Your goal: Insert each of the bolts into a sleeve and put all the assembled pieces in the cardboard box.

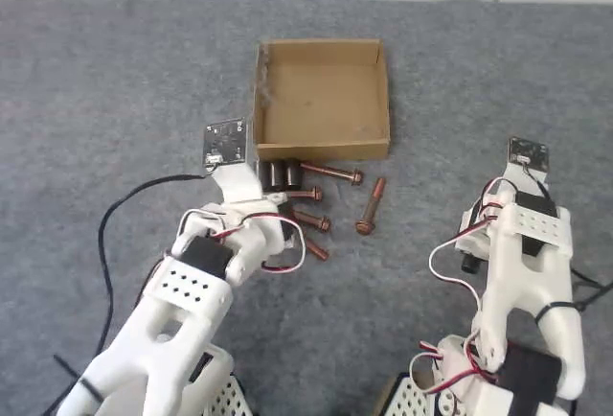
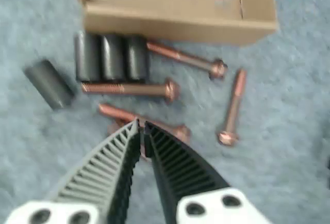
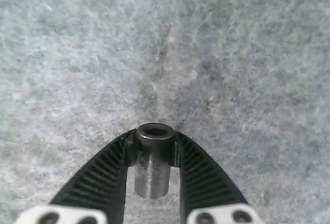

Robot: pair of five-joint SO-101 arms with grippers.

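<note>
Now, on grey felt (image 1: 96, 100): cardboard box (image 1: 321, 148), open at the top, walls upright.

Hard against the box's near wall, toward its left corner: three dark sleeves (image 2: 112, 56), lying side by side and touching, long axes pointing at the wall. Apart from that row, further left and a little further out from the box: a fourth sleeve (image 2: 49, 83), lying askew.

Scattered just out from the same wall: copper bolts (image 1: 330, 173).
- Almost along the wall: the nearest bolt (image 2: 185, 59), thread end touching the last sleeve of the row, head pointing right.
- Just past the row's outer ends, roughly parallel to the wall: a second bolt (image 2: 126, 88), head to the right as well.
- Off to the right of these and touching nothing: a stray bolt (image 2: 232, 108), head turned away from the box.
- Further out still: two outer bolts (image 2: 116, 113), one partly hidden.

Low over those last two, pointing at the box: left gripper (image 2: 140, 126). Jaws drawn together, only a thin slit between them, a sliver of copper in the slit. Not pinched, merely lying beneath.

Well away from the box, out past its right corner and back toward the arm bases, over bare felt: right gripper (image 3: 153, 133). Jaws clamped on a fifth sleeve (image 3: 153, 172), held lengthwise, open bore showing at the tips.
</note>
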